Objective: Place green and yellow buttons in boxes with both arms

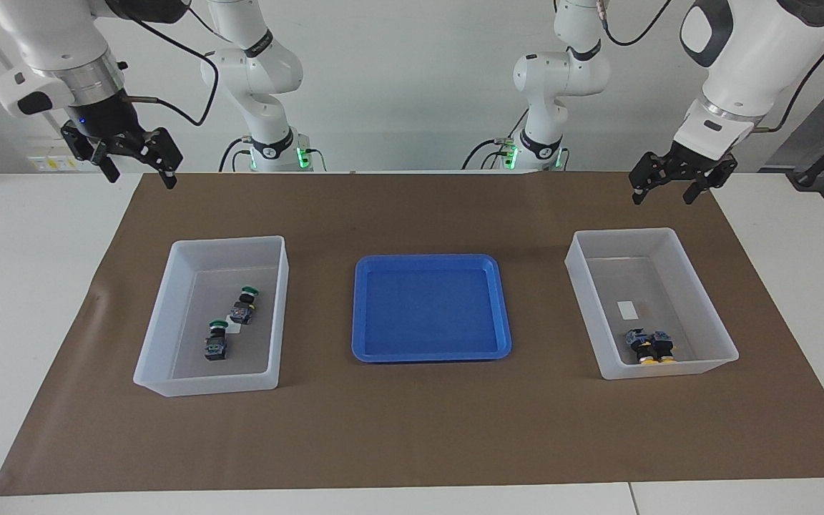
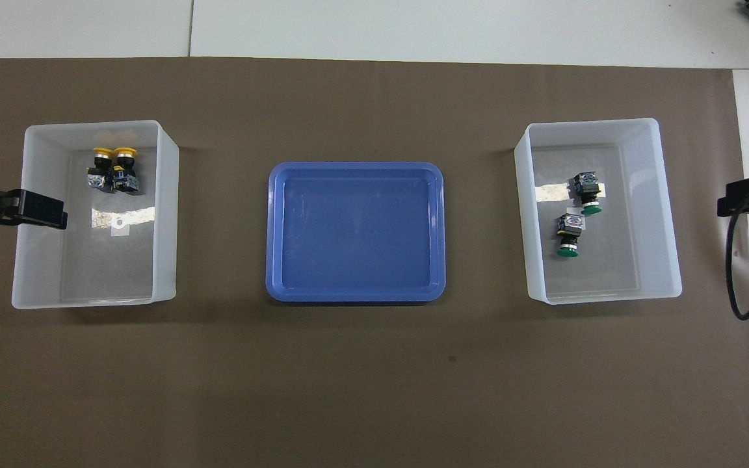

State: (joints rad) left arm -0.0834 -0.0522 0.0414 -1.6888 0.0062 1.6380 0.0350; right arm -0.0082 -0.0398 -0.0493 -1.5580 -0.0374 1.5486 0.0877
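Flanking a blue tray [image 1: 430, 307] on the tabletop [image 1: 412, 429], two translucent white boxes are seen: one [image 1: 213, 315] holds two green-capped buttons [image 1: 229, 325], the other [image 1: 649, 300] two yellow-capped buttons [image 1: 651, 348]. Both the left gripper [image 1: 673, 184] and right gripper [image 1: 133, 166] are raised high at the tabletop's two sides, level with the boxes, fingers spread and empty.

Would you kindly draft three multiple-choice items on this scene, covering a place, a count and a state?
1. The yellow buttons lie:
A. on the blue tray
B. in the box at the left arm's end
C. on the brown mat

2. The green buttons in the box at the right arm's end number:
A. one
B. two
C. four

3. The blue tray is:
A. empty
B. holding buttons
C. stacked in a box

Key: 1 B, both sit inside that box. 2 B, two green caps show. 3 A, only bare blue floor shows.
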